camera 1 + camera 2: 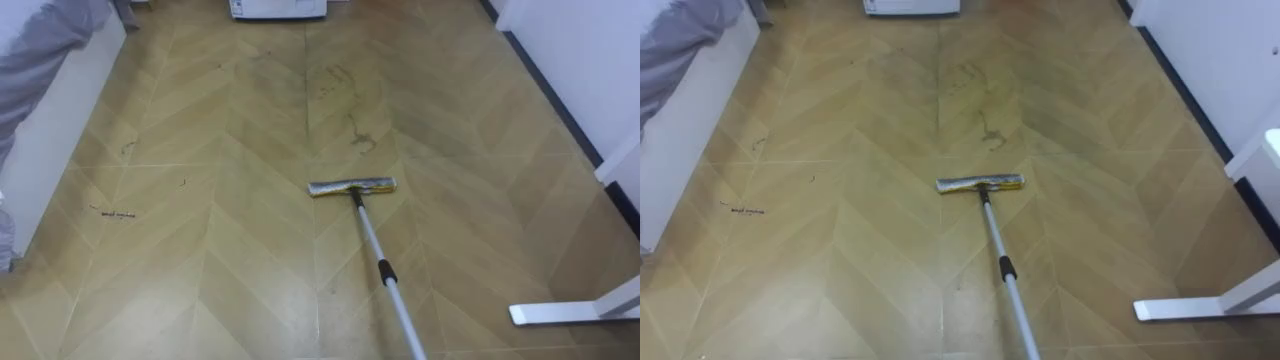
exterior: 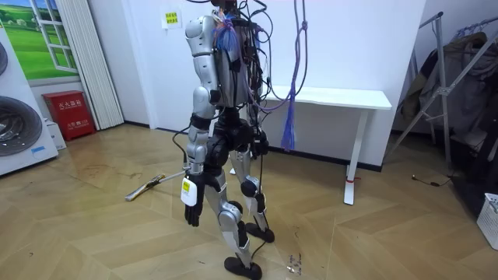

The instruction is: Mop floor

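Observation:
A mop lies on the wooden floor ahead of me, its flat grey-and-yellow head (image 1: 352, 187) crosswise in the middle of the floor. The silver handle (image 1: 385, 275) with a black collar runs back toward me and leaves the view at the lower right. Dark smears (image 1: 358, 138) mark the boards just beyond the head, with fainter ones (image 1: 333, 78) farther off. In the room view the mop (image 2: 152, 185) slants up from the floor to my thigh, where its upper end goes behind my body. My left hand (image 2: 191, 211) hangs at my side, fingers relaxed, holding nothing.
A white bed side with grey cloth (image 1: 40, 70) lines the left. A white appliance (image 1: 278, 8) stands at the far end. A white table's foot (image 1: 570, 312) lies at the lower right below a wall with dark skirting (image 1: 555, 85). A drying rack (image 2: 459, 93) stands behind.

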Controlling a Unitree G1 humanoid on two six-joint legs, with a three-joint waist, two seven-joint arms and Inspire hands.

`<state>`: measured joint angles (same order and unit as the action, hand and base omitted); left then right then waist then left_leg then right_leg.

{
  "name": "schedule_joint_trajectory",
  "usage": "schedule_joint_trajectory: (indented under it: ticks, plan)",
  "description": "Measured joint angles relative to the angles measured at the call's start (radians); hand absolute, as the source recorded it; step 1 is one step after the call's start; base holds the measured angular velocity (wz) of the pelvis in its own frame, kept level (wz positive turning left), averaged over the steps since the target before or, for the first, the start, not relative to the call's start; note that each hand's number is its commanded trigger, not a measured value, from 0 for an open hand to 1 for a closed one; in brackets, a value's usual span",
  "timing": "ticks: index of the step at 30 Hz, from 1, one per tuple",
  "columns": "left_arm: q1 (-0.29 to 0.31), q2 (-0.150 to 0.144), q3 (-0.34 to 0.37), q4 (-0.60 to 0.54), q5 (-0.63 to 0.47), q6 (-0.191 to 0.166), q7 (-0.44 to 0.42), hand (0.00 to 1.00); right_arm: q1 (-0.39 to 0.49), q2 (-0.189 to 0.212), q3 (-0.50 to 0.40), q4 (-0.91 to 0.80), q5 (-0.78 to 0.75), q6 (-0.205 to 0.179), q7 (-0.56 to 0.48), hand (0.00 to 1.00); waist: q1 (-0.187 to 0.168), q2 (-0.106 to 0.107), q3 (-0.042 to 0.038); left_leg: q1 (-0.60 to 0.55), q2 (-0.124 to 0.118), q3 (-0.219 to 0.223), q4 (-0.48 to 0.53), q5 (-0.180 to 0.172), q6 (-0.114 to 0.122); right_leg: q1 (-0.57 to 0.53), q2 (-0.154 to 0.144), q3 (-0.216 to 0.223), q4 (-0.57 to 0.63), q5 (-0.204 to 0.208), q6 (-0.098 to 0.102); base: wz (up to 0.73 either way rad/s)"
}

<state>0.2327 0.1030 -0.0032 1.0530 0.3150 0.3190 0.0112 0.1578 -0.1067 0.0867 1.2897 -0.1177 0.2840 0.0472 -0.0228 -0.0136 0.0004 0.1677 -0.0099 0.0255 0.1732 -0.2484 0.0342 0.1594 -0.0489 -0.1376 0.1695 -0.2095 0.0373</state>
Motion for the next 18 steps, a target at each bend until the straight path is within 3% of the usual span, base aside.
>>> schedule_joint_trajectory:
  ticks: [18]
  plan:
    - [-0.011, 0.001, -0.012, 0.005, 0.000, 0.002, -0.041, 0.00, -0.018, -0.004, 0.000, -0.004, 0.000, 0.001, 0.012, 1.00, -0.005, 0.001, 0.0016, -0.030, 0.001, -0.002, 0.009, 0.000, 0.000, -0.026, 0.000, 0.000, 0.003, 0.000, 0.000, 0.00]
